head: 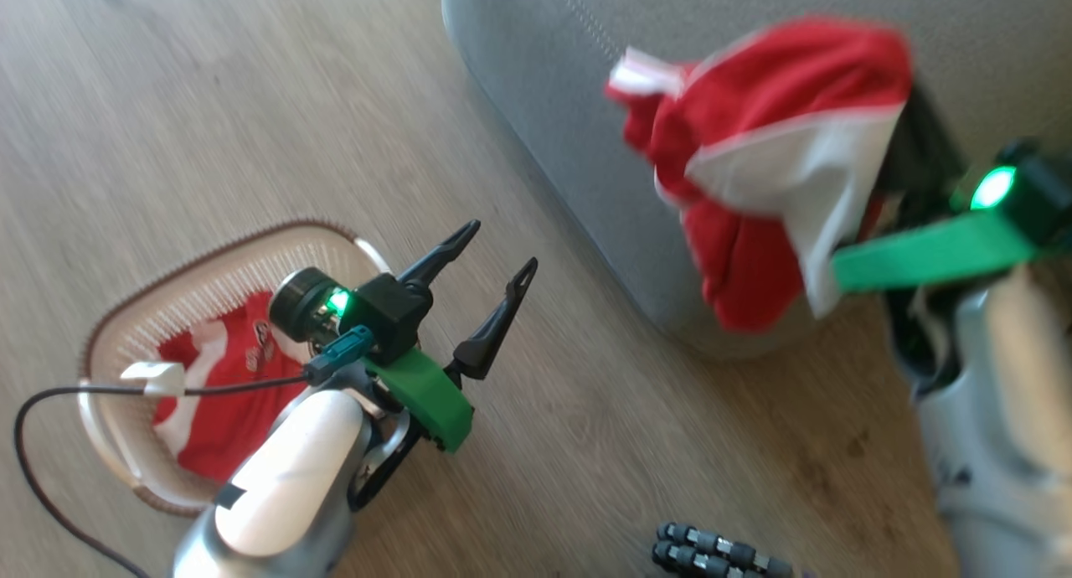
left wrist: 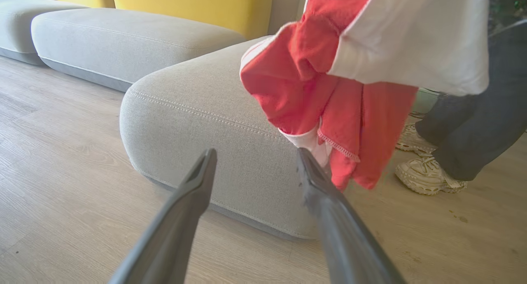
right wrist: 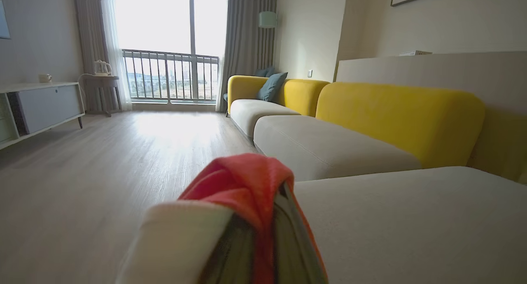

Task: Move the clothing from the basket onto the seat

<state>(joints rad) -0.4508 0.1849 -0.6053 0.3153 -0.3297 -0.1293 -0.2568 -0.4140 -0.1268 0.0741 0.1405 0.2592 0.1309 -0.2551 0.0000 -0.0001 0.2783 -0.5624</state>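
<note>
The right hand [right wrist: 263,251] is shut tight on a red shirt [head: 754,167] with white parts. The shirt hangs in the air by the round end of the grey sofa [head: 544,100] and is not lying on it. The left hand [head: 502,245] is wide and holds nothing, up over the floor [head: 209,100] between the basket [head: 193,268] and the sofa. A second shirt [head: 218,394] lies in the basket, which sits on the floor. A person's shoes [left wrist: 428,175] stand near the sofa
</note>
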